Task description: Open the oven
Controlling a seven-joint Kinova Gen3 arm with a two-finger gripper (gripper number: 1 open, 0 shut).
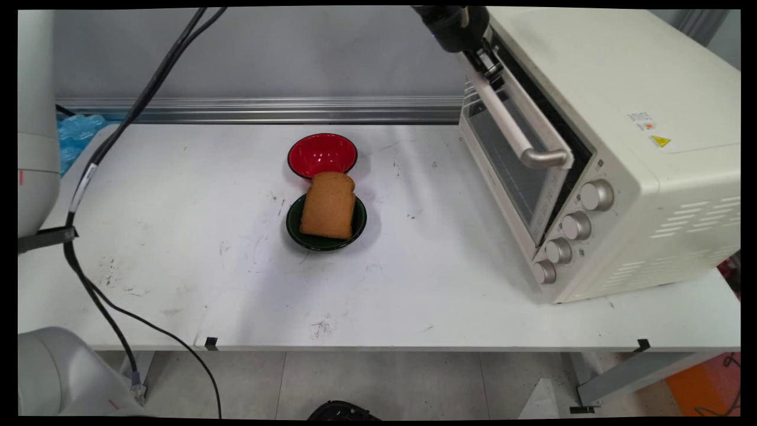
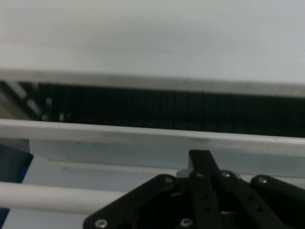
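Hand (image 1: 486,66) at oven door handle (image 1: 513,131)

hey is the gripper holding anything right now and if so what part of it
The gripper is at the far end of the toaster oven door handle, door slightly ajar. Its jaws are shut, but whether they hold the handle cannot be told.

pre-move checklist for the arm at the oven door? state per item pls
1. Gripper at the far end of the oven handle: ok.
2. Fingers shut: ok.
3. Oven door ajar at the top, dark gap showing: ok.
4. Table in front of the door free of things: ok.
5. Bread resting on the green bowl, apart from the oven: ok.
6. Red bowl empty, behind the green bowl: ok.
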